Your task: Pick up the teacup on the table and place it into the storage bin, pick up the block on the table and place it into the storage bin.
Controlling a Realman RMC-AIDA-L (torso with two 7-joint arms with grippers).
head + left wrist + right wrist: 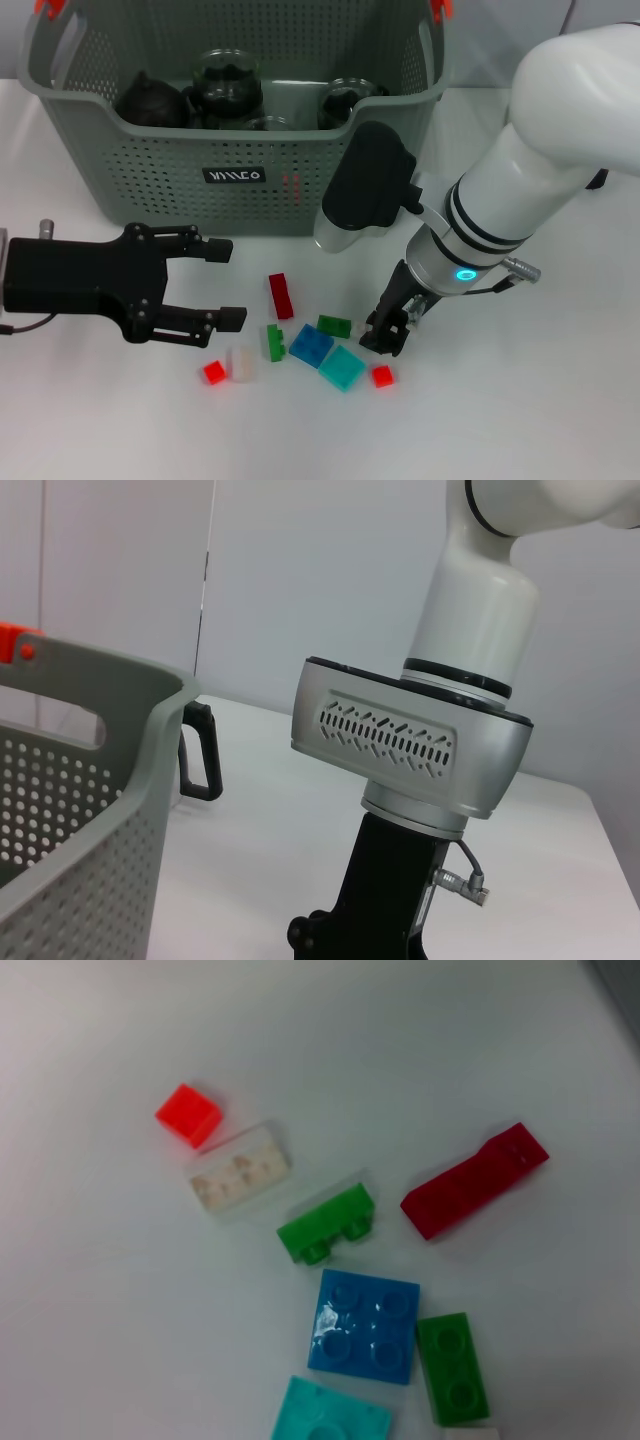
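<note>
One storage bin (150, 180), grey-green and perforated, stood at the far side of the white surface (520, 420); two orange handle clips (52, 8) showed at its top corners. A small black label (235, 176) on its front wall carried white letters too stylised to read. Inside lay dark glassware: one round dark pot (150, 100), one glass teapot (226, 82) and at least one further glass vessel (345, 100); no teacup could be told apart with certainty.

Blocks on the surface in front of the bin, nine counted in the head view:
- one long dark red block (280, 295)
- two small bright red cubes (214, 372), one at each end of the cluster
- two whitish blocks, one at the right claw's fingertips
- two green blocks (272, 342), one lying beside the blue block (310, 345)
- one blue four-stud block
- one teal block (342, 368)

Left claw (226, 284): black, fingers spread apart, holding nothing, hovering just left of the dark red block.

Right claw (388, 330): black, lowered at the right edge of the cluster, near the second green block; whether it was spread or pressed together could not be told.
</note>
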